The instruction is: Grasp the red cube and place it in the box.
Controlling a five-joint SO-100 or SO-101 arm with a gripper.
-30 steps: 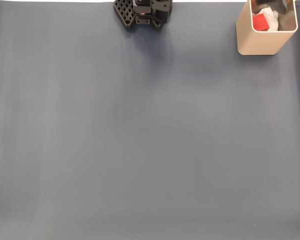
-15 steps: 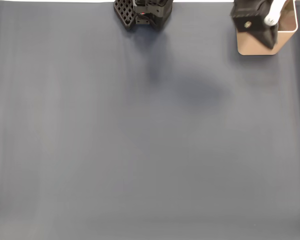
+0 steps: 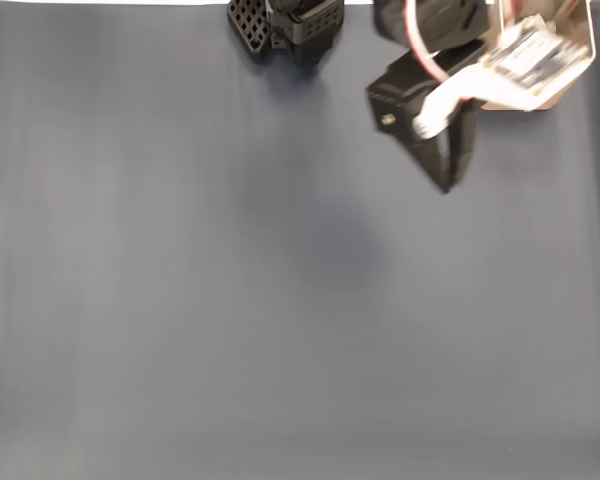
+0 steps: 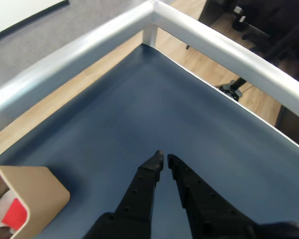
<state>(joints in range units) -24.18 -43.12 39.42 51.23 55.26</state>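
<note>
A dark blue mat covered the table, a pale metal rail framed its corner, and wood flooring lay beyond.

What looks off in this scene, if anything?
Nothing is spilled or damaged. The small red cube already sits inside the tall beige box, beside a white paper wad. The black two-finger gripper is nearly closed, holding nothing, over the dark blue mat.

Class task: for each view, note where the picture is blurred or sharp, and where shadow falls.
Fixed view: the arm and gripper are motion-smeared, with a soft shadow on the mat below. Wrist view: gripper, box and red cube are sharp.
</note>
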